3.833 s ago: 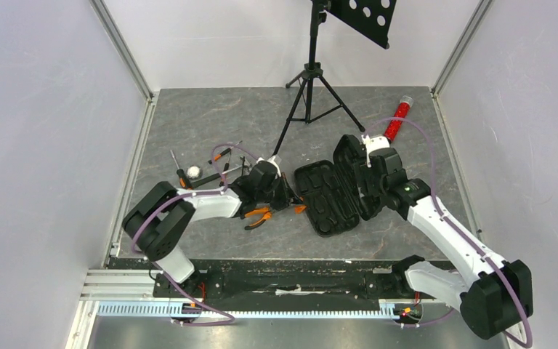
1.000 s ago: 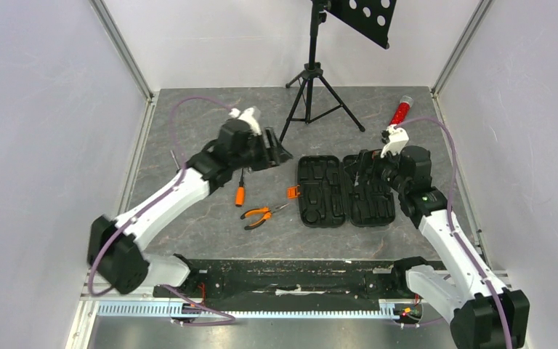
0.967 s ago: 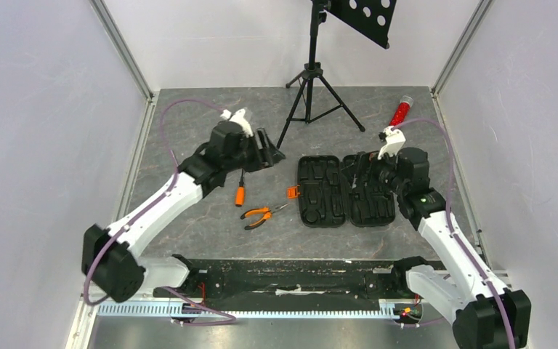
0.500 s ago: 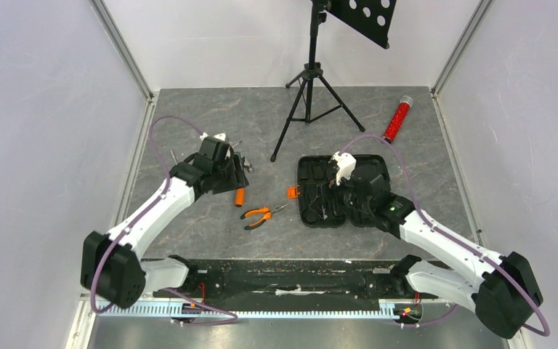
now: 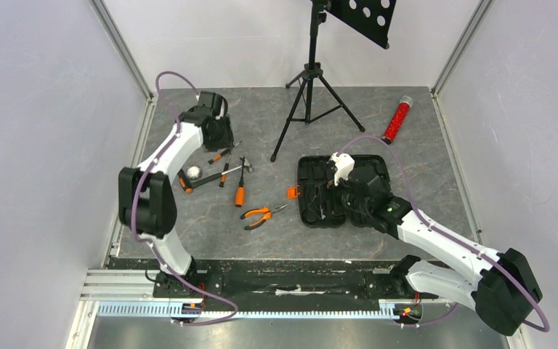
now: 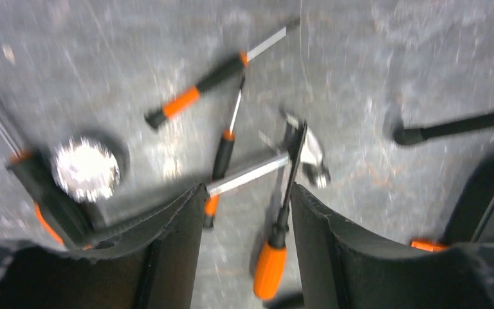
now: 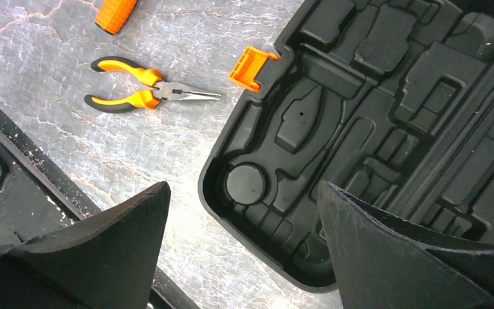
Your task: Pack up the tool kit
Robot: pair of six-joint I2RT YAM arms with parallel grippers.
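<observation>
The tool kit's black case (image 5: pixel 343 190) lies open flat, its moulded trays (image 7: pixel 373 129) bare and its orange latch (image 7: pixel 252 67) on the left rim. Loose orange-and-black tools lie left of it: pliers (image 5: pixel 261 213), an orange-handled screwdriver (image 5: pixel 240 191), a hammer (image 5: pixel 221 177) and slimmer screwdrivers (image 5: pixel 219 155). My left gripper (image 5: pixel 218 138) hovers open over this cluster; the hammer shaft (image 6: pixel 251 174) and a screwdriver (image 6: pixel 273 264) show between its fingers, untouched. My right gripper (image 5: pixel 327 202) hangs open above the case's near-left corner, holding nothing.
A black tripod stand (image 5: pixel 309 94) rises behind the tools, one foot (image 6: pixel 418 135) close to them. A red glittery tube (image 5: pixel 398 118) lies at the back right. A shiny round object (image 6: pixel 87 167) sits by the hammer handle. Walls close in on both sides.
My left arm swung back and to the left, leaving the tools on the table. My right gripper moved from the case's right side to its near-left half, and the case now lies flat open.
</observation>
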